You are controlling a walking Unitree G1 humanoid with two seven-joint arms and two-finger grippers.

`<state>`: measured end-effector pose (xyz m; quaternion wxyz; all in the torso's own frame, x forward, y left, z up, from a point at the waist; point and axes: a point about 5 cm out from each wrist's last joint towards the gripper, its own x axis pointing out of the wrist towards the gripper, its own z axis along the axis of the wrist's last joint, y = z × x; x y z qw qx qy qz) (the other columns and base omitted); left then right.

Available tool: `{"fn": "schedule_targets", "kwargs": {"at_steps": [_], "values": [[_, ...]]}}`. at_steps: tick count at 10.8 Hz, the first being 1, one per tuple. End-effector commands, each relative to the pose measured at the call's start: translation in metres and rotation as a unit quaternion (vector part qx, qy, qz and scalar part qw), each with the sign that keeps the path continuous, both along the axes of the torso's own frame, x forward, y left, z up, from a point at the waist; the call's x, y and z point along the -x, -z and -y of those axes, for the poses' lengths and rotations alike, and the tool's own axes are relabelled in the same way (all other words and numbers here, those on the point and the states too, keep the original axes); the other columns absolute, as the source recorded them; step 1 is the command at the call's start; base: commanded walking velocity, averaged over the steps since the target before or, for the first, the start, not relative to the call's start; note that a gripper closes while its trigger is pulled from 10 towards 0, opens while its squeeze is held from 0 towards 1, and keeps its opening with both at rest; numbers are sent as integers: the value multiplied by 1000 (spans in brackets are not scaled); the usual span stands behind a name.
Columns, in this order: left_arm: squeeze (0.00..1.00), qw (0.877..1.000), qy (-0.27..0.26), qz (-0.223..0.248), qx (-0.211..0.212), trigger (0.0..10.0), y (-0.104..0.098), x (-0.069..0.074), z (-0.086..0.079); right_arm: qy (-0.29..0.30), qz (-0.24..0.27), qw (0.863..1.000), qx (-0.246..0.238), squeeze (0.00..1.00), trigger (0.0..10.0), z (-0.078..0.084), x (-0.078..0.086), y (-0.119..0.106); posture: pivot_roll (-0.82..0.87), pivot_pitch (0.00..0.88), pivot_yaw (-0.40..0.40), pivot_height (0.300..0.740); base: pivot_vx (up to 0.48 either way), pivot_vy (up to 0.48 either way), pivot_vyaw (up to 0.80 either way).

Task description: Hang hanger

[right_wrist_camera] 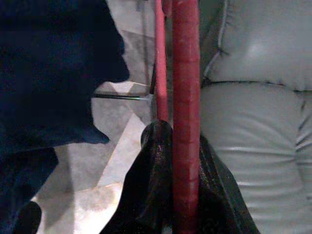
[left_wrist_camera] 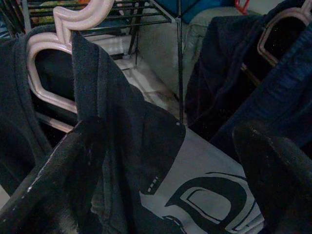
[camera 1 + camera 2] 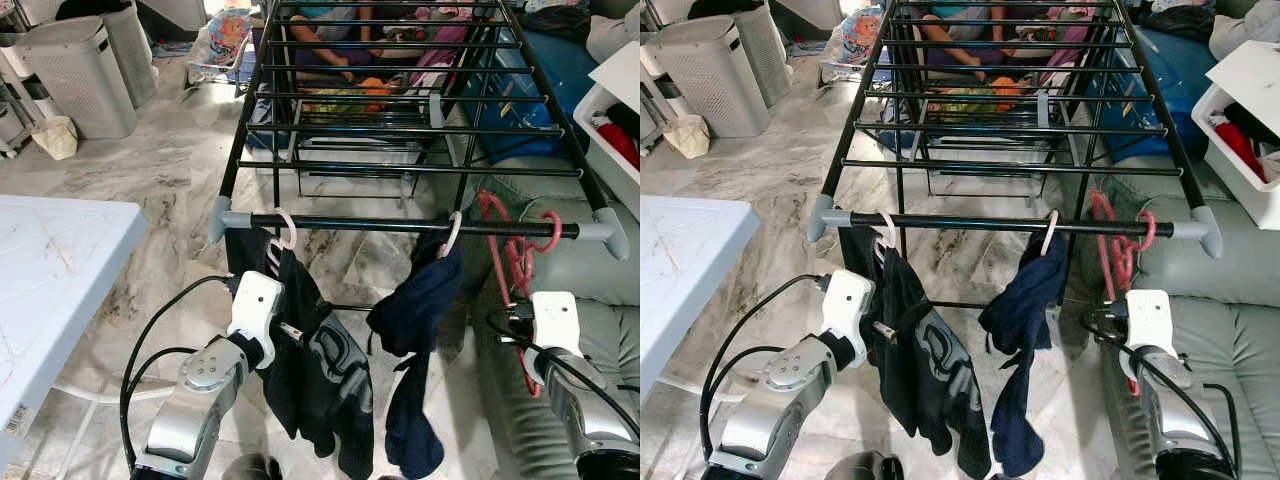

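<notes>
Red hanger (image 3: 505,250): hook over the front bar (image 3: 400,224) of the black drying rack (image 3: 400,130), right end, body dangling against the grey sofa (image 3: 580,270). No garment on it. Right gripper (image 1: 173,146) pinched on its lower shaft, fingers (image 1: 151,195) closed tight on the red plastic (the right wrist view shows this plainest).

Progress, as a judgement: hook appears seated on the bar, so the hanging looks nearly complete. Left to do is let go and draw the arm clear without dragging the hook off.

Same bar, further along: pink hanger (image 3: 287,232) carrying a black printed shirt (image 3: 320,370), and another pale hanger (image 3: 453,232) with a navy garment (image 3: 415,330). Left gripper (image 2: 170,161) sits close against the black shirt, fingers spread, gripping nothing.

Containers:
- White bin (image 3: 605,110) on the sofa, right: red cloth inside, lid tilted up.
- Two slatted laundry baskets (image 3: 80,75), far left: contents cannot be made out.

White table (image 3: 50,270) at near left.
</notes>
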<state>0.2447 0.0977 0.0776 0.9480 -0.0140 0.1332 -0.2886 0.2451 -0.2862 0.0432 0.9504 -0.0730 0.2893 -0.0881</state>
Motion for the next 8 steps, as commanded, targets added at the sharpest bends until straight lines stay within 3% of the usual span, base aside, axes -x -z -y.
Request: {"fn": "schedule_targets", "kwargs": {"at_steps": [1, 2, 3, 4, 8], "values": [[0, 1000, 0, 4, -6, 10000, -1, -1, 0, 15, -7, 1000, 6, 0, 1412, 6, 3, 2, -58, 12, 10, 740, 0, 0, 0], [0, 1000, 0, 4, -7, 10000, -2, -2, 0, 19, -8, 1000, 6, 0, 3647, 7, 4, 3, -57, 11, 10, 740, 0, 0, 0], [0, 1000, 0, 4, -7, 10000, -2, -2, 0, 25, -8, 1000, 8, 0, 10000, 6, 4, 4, -57, 12, 11, 740, 0, 0, 0], [0, 1000, 0, 5, -7, 10000, -2, -2, 0, 27, -6, 1000, 1, 1000, 10000, 5, 5, 5, -57, 12, 11, 740, 0, 0, 0], [0, 1000, 1, 4, -7, 10000, -2, -2, 0, 13, 64, 998, 18, 1000, 10000, -1, 3, -11, -55, 11, 11, 740, 0, 0, 0]]}}
